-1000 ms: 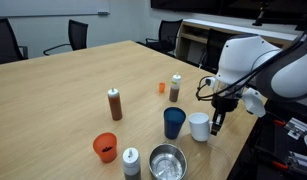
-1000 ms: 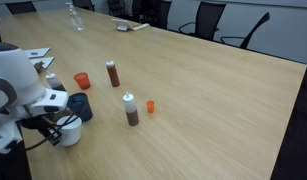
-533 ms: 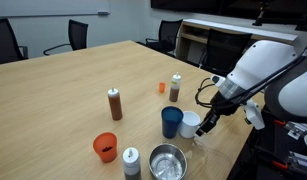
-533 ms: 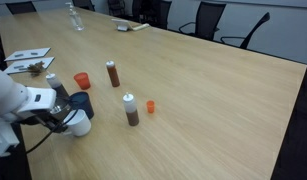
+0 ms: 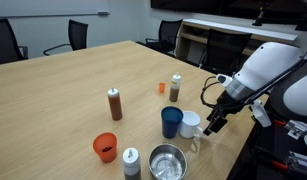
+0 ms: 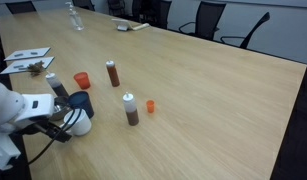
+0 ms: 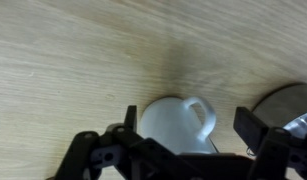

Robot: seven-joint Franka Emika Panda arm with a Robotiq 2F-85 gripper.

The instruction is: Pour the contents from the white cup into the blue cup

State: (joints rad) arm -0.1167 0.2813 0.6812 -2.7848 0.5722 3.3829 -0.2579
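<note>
The small squat white mug [image 5: 190, 124] stands upright near the bench [image 5: 63, 90] edge, just beside the taller dark blue plain tumbler [image 5: 172, 122]. The black claw [image 5: 213, 124] hovers at the mug's other side, its fingers spread wide and gripping nothing. A shiny steel bowl [image 5: 167, 160] sits nearby.

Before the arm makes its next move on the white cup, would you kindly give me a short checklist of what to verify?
1. End effector open: ok, the jaws stand wide apart in the wrist view.
2. White cup upright on the table: ok.
3. White cup lined up between the fingers in the wrist view: ok; how far above it they are, cannot tell.
4. Blue cup upright and close beside the white cup: ok; touching or apart, cannot tell.
5. Something in the white cup to pour: cannot tell.
</note>
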